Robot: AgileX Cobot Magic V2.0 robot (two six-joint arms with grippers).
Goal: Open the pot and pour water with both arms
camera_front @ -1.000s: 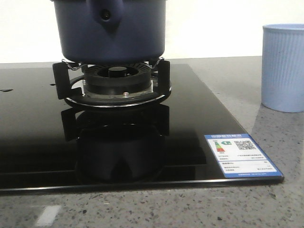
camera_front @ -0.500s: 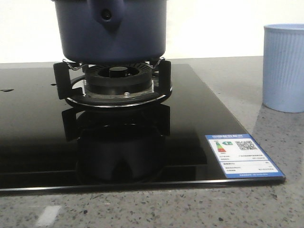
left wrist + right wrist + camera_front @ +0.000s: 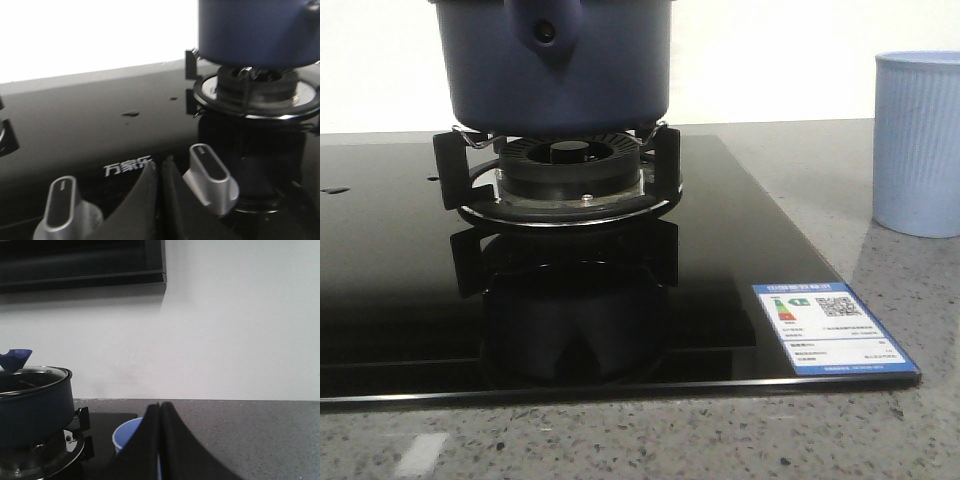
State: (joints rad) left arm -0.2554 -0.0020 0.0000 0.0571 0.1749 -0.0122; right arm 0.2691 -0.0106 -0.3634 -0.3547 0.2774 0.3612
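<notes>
**Pot on the burner, both my grippers closed and empty**

The pot (image 3: 552, 65) sits on the burner stand (image 3: 555, 180) of the black glass stove (image 3: 400, 260), its handle stub with the round hole facing the front camera. From my right wrist I see that the glass lid (image 3: 30, 374) is on the pot, with a blue knob (image 3: 15, 359) on top.

My left gripper (image 3: 159, 172) has its fingers pressed together with nothing between them. It hangs low over the front edge of the stove, between two silver control knobs (image 3: 210, 175), and the pot is well apart from it, further back.

My right gripper (image 3: 160, 412) is also closed on nothing, the two dark fingers meeting in a thin seam. Just behind them stands the light blue cup (image 3: 127, 436), on the grey counter (image 3: 260, 435) beside the stove.

Against the picture from a second ago, the pot, cup and the label (image 3: 828, 328) at the stove's corner keep almost the same places; the whole view has shifted only a touch. Neither of my arms shows in the front view.
</notes>
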